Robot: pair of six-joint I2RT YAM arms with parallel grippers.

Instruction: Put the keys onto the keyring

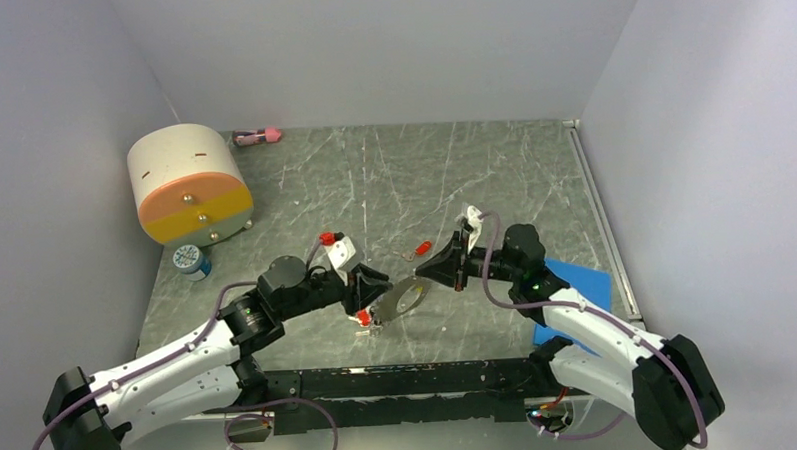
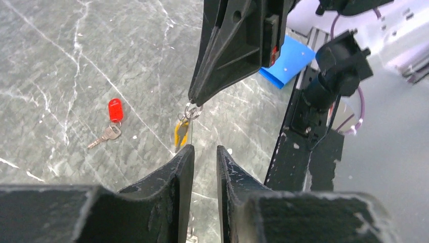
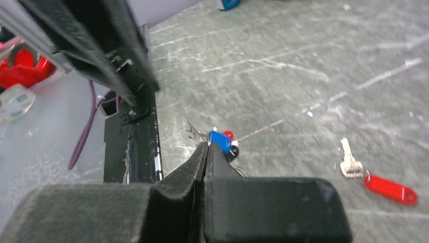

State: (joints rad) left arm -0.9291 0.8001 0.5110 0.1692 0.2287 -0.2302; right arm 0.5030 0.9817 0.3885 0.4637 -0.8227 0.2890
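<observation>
Elbows bent, left arm (image 1: pixel 179 363) and right arm (image 1: pixel 588 328) meet over the bench (image 1: pixel 493 182). Right gripper (image 3: pixel 206 147) is clamped on the keyring (image 1: pixel 405 297); left gripper (image 2: pixel 205 150), slightly parted, hovers just beside it. One red key (image 2: pixel 115 111) lies nearby.

**Red, silver, marbled grey**

The table (image 1: pixel 393 175) is dark grey-green, veined white. The keyring (image 1: pixel 405 298) is pale silver. Beyond the keyring, a red-tagged key (image 1: pixel 422 248); far left, a cream-and-orange drum (image 1: pixel 188 182); right, a blue sheet (image 1: pixel 586 278).

robot lab cell: plain white walls (image 1: pixel 368 46) round a marbled table (image 1: pixel 423 174) w/ 2 arms (image 1: pixel 169 368) bolted on
</observation>
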